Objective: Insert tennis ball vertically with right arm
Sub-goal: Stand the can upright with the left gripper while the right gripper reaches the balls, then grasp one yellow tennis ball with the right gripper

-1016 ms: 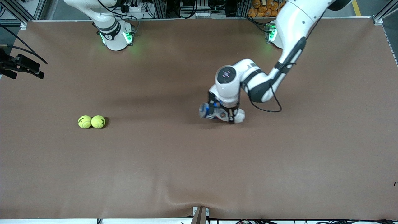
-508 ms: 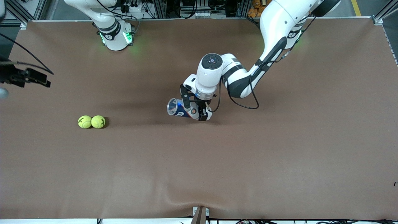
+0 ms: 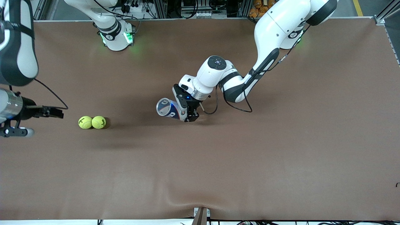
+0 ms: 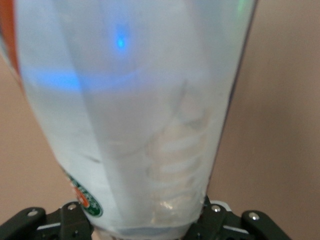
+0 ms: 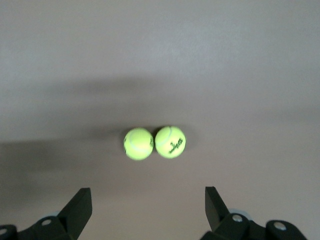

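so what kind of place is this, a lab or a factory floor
Most likely a robotics lab: two white arms bolted along one edge of a brown-covered table, aluminium framing and cables by their bases, and test props only, two tennis balls and a can held in the left tool.

Even overhead light, soft shadows, wrist views blurry.
Front view bright & sharp; balls [image 3: 92,122] cast short dark shadow twd left arm's end, wide faint smear under can [image 3: 168,108]. Green glow at arm bases. Left wrist view: can fills frame, out of focus, washed pale w/ blue LED glare. Right wrist view hazy, balls glow.
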